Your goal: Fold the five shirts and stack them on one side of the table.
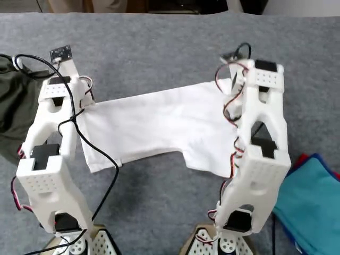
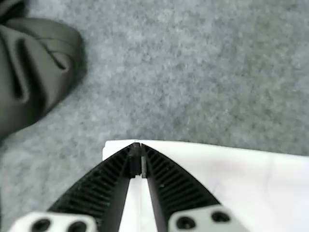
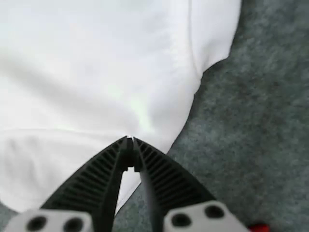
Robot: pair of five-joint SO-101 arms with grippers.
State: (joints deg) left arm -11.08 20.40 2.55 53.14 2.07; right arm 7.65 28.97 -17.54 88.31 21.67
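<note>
Folding flat white fabric shirt [image 1: 164,125]: left end effector [image 2: 136,162] and right end effector [image 3: 129,157] clenched, apparently pinching its edges. Next: let go, move away.

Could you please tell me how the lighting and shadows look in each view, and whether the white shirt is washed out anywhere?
High view: soft, even light, faint shadows on the table, creases visible in the white shirt. Left wrist view: a soft shadow edges the dark shirt. Right wrist view: the white shirt is nearly washed out, only seams showing.
</note>
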